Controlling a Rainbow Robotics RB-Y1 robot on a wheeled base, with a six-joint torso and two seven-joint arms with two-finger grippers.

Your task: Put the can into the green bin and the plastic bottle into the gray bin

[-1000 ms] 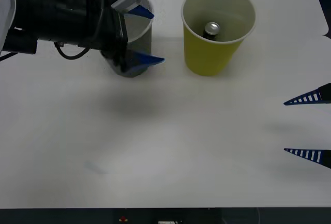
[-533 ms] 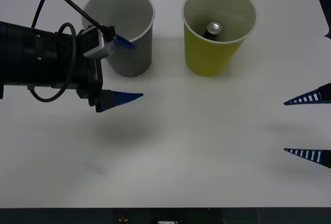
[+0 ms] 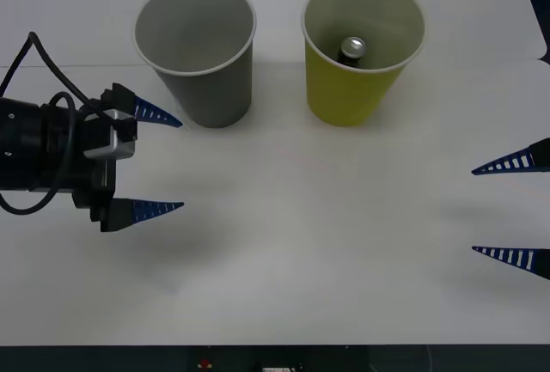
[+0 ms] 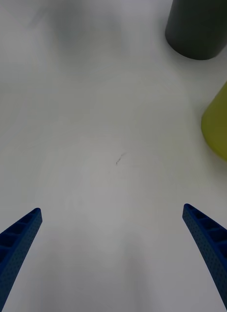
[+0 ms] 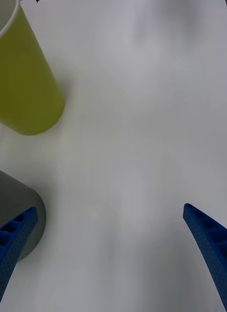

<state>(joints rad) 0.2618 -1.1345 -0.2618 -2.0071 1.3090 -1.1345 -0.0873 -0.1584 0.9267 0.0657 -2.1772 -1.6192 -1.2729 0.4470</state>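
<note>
The can (image 3: 352, 47) is seen inside the green bin (image 3: 361, 88), upper right of centre in the front view, pull-tab top facing up. The gray bin (image 3: 199, 80) is placed just beside it, upper left of centre, both upright w/ a gap between them; nothing can be made out inside the gray one. Both are borne by a plain white table (image 3: 301, 252), w/ a dark strip along the frame's bottom edge.

The left gripper (image 3: 156, 162) is held at mid-left, fingers spread wide, nothing between them, near the gray bin's base but apart from it. The right gripper (image 3: 510, 209) is parked at the right edge, fingers likewise spread & empty.

A small dark scuff (image 4: 119, 158) on the table is shown in the right wrist view, not made out from the front. The bins' outer walls are given from low down in the wrist views; the can's inside spot is shown from the front cam.
</note>
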